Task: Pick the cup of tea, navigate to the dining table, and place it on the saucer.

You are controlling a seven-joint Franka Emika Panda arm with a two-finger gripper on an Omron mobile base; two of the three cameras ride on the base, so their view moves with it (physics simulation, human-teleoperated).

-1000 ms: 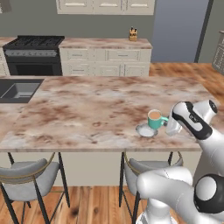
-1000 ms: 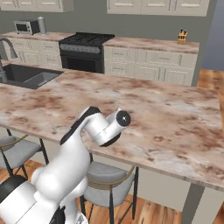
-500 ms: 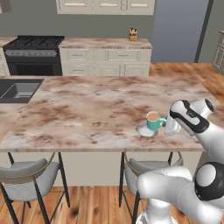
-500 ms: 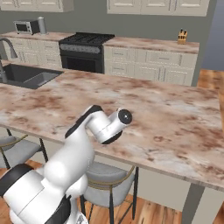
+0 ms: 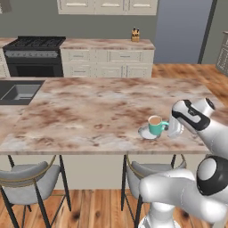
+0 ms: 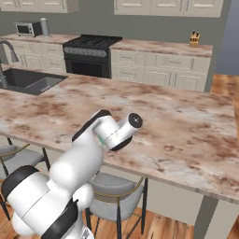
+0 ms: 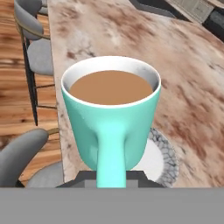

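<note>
Little has shifted over the last second: the arm's wrist has edged slightly forward, while the cup of tea (image 5: 155,125) stays above the saucer (image 5: 147,133). From the left base camera, the cup is upright above the saucer near the front edge of the dining table (image 5: 89,111), with the gripper (image 5: 171,128) just beside its handle; whether the fingers clasp it cannot be told there. From the right base camera, the arm's forearm crosses the dining table (image 6: 186,121) and hides the cup. From the hand camera, the cup of tea (image 7: 111,113) is held upright above the saucer (image 7: 155,157), brown liquid level, handle pointing straight toward the camera; the fingertips show at the bottom, on both sides of the handle. A grey stool (image 7: 37,52) stands beside the table.
</note>
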